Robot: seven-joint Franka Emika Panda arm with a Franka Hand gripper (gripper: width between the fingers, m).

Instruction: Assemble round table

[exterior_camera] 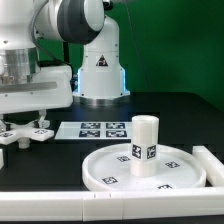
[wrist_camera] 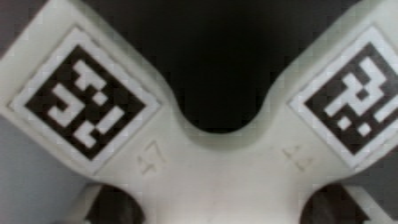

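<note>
**Reaching for the Foot While the Leg Waited on the Disc**

The gripper (exterior_camera: 22, 118) was low at the exterior view's left, right over the cross-shaped foot piece (exterior_camera: 28, 134) on the black table (exterior_camera: 170, 115). In the wrist view two tagged arms of the foot filled the picture in a V. The camera was therefore very close to the part, probably so the fingers could take it at its hub. Whether the jaws were wide, narrow or already clamped on the foot I could not tell, as only dark blurred shapes showed at the frame's edge.

The large round disc (exterior_camera: 100, 172) lay rim-up, well apart from the foot, toward the exterior view's right. It worked as a shallow tray, and the short cylindrical leg (exterior_camera: 146, 140) stood upright near its centre; nothing else was inside the rim. That upright leg looked ready to receive the foot on top.

The marker board (exterior_camera: 92, 130) lay flat between arm and disc. A long white bar (exterior_camera: 214, 163) sat just beside the disc, apparently as a stop.
</note>
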